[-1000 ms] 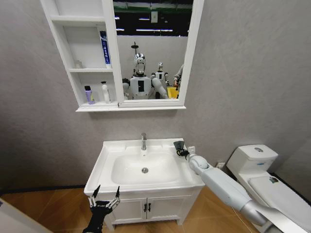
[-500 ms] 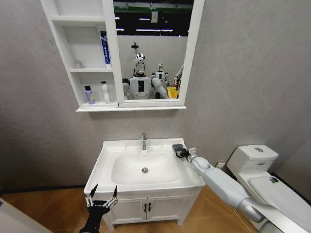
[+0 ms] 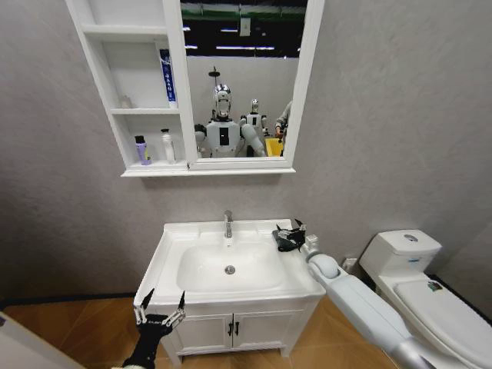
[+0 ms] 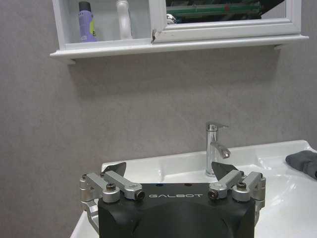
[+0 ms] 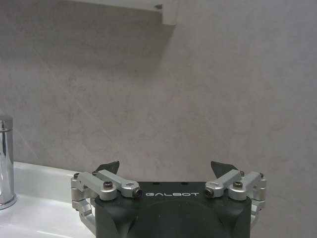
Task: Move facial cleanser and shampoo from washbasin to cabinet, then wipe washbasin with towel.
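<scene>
Over the last second the right gripper [image 3: 292, 233] has moved a little up and toward the wall, and it now hangs over the back right corner of the washbasin [image 3: 171, 244], just above the towel [image 3: 286, 240]. The towel, dark and crumpled, lies on the rim to the right of the tap [image 3: 227, 223]. In the right wrist view the jaws stand wide open with nothing between them, so the towel is no longer gripped. The left gripper [image 3: 160, 310] has risen slightly and hovers low in front of the washbasin's left front corner, its jaws also spread wide and empty. On the lowest shelf of the cabinet [image 3: 146, 171] a purple bottle [image 3: 142, 151] and a white bottle [image 3: 167, 146] already stand side by side, and no bottle remains on the washbasin. I judge that the moving part is finished and the wiping part is ending, with the towel just let go
</scene>
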### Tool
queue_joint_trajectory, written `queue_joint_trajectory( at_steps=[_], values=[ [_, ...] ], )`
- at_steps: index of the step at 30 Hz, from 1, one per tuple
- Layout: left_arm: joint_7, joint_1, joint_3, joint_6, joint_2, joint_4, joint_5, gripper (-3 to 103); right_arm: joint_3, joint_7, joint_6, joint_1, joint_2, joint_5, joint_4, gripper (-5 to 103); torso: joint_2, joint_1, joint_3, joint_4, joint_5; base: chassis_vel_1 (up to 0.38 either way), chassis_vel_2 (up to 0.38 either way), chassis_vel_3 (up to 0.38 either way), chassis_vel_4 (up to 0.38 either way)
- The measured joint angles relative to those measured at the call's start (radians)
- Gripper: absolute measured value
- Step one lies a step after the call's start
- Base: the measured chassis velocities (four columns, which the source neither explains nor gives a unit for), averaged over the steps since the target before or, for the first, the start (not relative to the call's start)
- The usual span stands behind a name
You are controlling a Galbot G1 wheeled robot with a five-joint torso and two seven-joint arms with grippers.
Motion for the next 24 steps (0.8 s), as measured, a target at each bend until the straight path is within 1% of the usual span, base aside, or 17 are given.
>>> queue_joint_trajectory(
  at_steps=[2,3,4,6,7,8,9,10,11,12,13,14,15,16,19,21,24],
  values=[
    [-0.003,-0.004,-0.005,0.003,0.006,-0.003,-0.006,94,0.034,0.015,-0.012,-0.044,-0.008,0.006,0.044,100,0.0,0.0,0.0,0.0,-0.0001,0.0,0.0,0.0,0.0],
    [-0.01,-0.015,-0.021,0.011,0.021,-0.01,-0.018,94,0.153,0.045,-0.038,-0.197,-0.018,0.016,0.174,100,0.0,0.0,0.0,0.0005,-0.0006,0.0,0.0,0.0,0.0],
    [-0.01,-0.015,-0.021,0.011,0.021,-0.01,-0.018,94,0.153,0.045,-0.038,-0.197,-0.018,0.016,0.174,100,0.0,0.0,0.0,0.0005,-0.0006,0.0,0.0,0.0,0.0],
    [-0.026,-0.034,-0.046,0.026,0.049,-0.023,-0.041,94,0.341,0.058,-0.055,-0.473,0.003,-0.007,0.349,100,0.0,0.0,0.0,-0.0003,-0.0002,0.0,0.0,0.0,0.0],
    [-0.026,-0.034,-0.046,0.026,0.049,-0.023,-0.041,94,0.341,0.058,-0.055,-0.473,0.003,-0.007,0.349,100,0.0,0.0,0.0,-0.0003,-0.0002,0.0,0.0,0.0,0.0],
    [-0.031,-0.039,-0.049,0.03,0.056,-0.027,-0.051,94,0.402,0.056,-0.053,-0.573,0.022,-0.022,0.415,100,0.0,0.0,0.0,0.0,-0.0002,0.0,0.0,0.0,0.0],
    [-0.036,-0.048,-0.052,0.034,0.066,-0.034,-0.062,94,0.485,0.048,-0.032,-0.732,0.062,-0.052,0.509,100,0.0,0.0,0.0,-0.0001,-0.0006,0.0,0.0,0.0,0.0],
    [-0.036,-0.048,-0.052,0.034,0.066,-0.034,-0.062,94,0.485,0.048,-0.032,-0.732,0.062,-0.052,0.509,100,0.0,0.0,0.0,-0.0001,-0.0006,0.0,0.0,0.0,0.0],
    [-0.039,-0.055,-0.051,0.038,0.071,-0.038,-0.068,94,0.526,0.045,-0.009,-0.84,0.1,-0.088,0.565,100,0.0,0.0,0.0,-0.0002,-0.0006,0.0,0.0,0.0,0.0],
    [-0.04,-0.06,-0.048,0.039,0.072,-0.04,-0.069,94,0.543,0.043,0.012,-0.903,0.127,-0.115,0.595,100,0.0,0.0,0.0,-0.0003,-0.0005,0.0,0.0,0.0,0.0],
    [-0.04,-0.06,-0.048,0.039,0.072,-0.04,-0.069,94,0.543,0.043,0.012,-0.903,0.127,-0.115,0.595,100,0.0,0.0,0.0,-0.0003,-0.0005,0.0,0.0,0.0,0.0],
    [-0.042,-0.063,-0.041,0.041,0.072,-0.042,-0.068,94,0.551,0.043,0.05,-0.987,0.168,-0.159,0.63,100,0.0,0.0,0.0,-0.0002,-0.0009,0.0,0.0,0.0,0.0],
    [-0.043,-0.062,-0.032,0.042,0.067,-0.043,-0.057,94,0.54,0.05,0.096,-1.075,0.228,-0.238,0.663,100,0.0,0.0,0.0,-0.0002,-0.0008,0.0,0.0,0.0,0.0],
    [-0.043,-0.06,-0.028,0.042,0.059,-0.046,-0.046,94,0.526,0.063,0.108,-1.105,0.258,-0.284,0.675,100,0.0,0.0,0.0,0.0001,-0.0007,0.0,0.0,0.0,0.0],
    [-0.044,-0.058,-0.024,0.042,0.052,-0.048,-0.038,94,0.513,0.075,0.115,-1.131,0.288,-0.335,0.683,100,0.0,0.0,0.0,0.0003,-0.0005,0.0,0.0,0.0,0.0],
    [-0.045,-0.054,-0.012,0.046,0.041,-0.06,-0.026,94,0.491,0.084,0.131,-1.169,0.343,-0.402,0.693,100,0.0,0.0,0.0,0.0002,-0.0004,0.0,0.0,0.0,0.0],
    [-0.045,-0.049,-0.006,0.049,0.032,-0.071,-0.018,94,0.471,0.085,0.14,-1.186,0.372,-0.424,0.706,100,0.0,0.0,0.0,0.0003,-0.0004,0.0,0.0,0.0,0.0]
  ],
)
